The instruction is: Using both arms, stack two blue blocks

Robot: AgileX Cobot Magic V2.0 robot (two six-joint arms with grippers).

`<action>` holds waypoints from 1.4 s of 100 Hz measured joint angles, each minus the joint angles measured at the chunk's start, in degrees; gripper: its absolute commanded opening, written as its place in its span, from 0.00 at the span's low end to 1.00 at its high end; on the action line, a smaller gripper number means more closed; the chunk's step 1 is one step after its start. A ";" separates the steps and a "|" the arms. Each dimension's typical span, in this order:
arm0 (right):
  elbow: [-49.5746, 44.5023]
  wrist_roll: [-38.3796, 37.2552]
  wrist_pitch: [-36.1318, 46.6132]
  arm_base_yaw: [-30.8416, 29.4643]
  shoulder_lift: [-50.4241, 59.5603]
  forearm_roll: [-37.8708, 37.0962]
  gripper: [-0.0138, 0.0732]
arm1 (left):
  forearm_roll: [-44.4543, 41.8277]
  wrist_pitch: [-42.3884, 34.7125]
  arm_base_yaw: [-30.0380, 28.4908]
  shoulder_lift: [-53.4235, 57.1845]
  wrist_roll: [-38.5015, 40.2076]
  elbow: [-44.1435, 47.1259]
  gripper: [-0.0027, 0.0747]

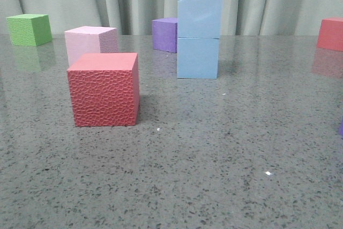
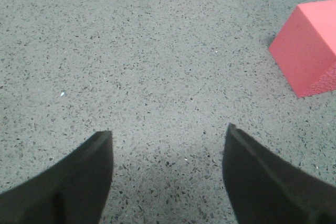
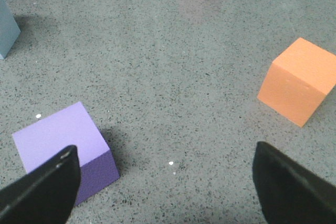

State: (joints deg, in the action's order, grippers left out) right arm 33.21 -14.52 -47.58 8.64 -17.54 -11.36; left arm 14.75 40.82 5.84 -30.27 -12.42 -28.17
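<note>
A: Where are the 2 blue blocks [image 1: 199, 34]?

B: Upper middle of the front view, 1 squarely on top of the other, standing on the counter [image 1: 214, 159]. The stack looks done.

A: Anything holding it?

B: No. The left gripper [image 2: 168, 135] hangs over bare counter, jaws spread and empty, with a red cube [image 2: 307, 48] at the right edge of its view. The right gripper [image 3: 165, 156] has its jaws spread too, a purple cube [image 3: 63, 148] beside 1 jaw and an orange cube [image 3: 296, 80] further off.

A: What's left?

B: Nothing, I'd judge.
</note>
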 measured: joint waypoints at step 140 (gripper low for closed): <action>0.00 0.00 0.48 0.00 0.00 0.00 0.08 | 0.00 -0.09 0.00 0.00 0.00 0.00 0.01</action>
State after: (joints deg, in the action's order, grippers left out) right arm 33.21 -14.52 -47.10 8.64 -17.54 -11.36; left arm 14.75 40.73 5.84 -30.27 -12.42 -28.17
